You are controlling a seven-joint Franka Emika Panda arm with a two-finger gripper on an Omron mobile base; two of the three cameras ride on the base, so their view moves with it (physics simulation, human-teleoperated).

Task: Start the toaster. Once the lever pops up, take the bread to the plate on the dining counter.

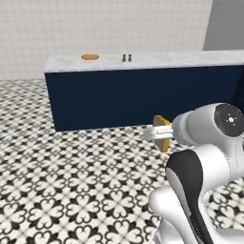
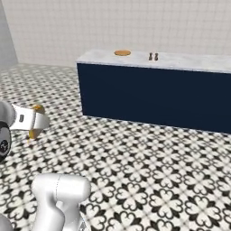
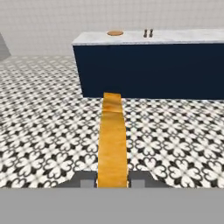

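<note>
Currently in transit: bread (image 3: pixel 112 144) pinched edge-on between jaws of gripper (image 3: pixel 112 180). Keep level; approach plate (image 3: pixel 115 33) on dining counter (image 3: pixel 153 65) squarely, release low.

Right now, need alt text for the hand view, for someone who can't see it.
The gripper is shut on the bread, a golden-orange slice seen edge-on, pointing across a black-and-white patterned floor. Ahead stands the dining counter, marbled top on a dark navy base, with the plate near its left end and two small dark items to the plate's right.
</note>
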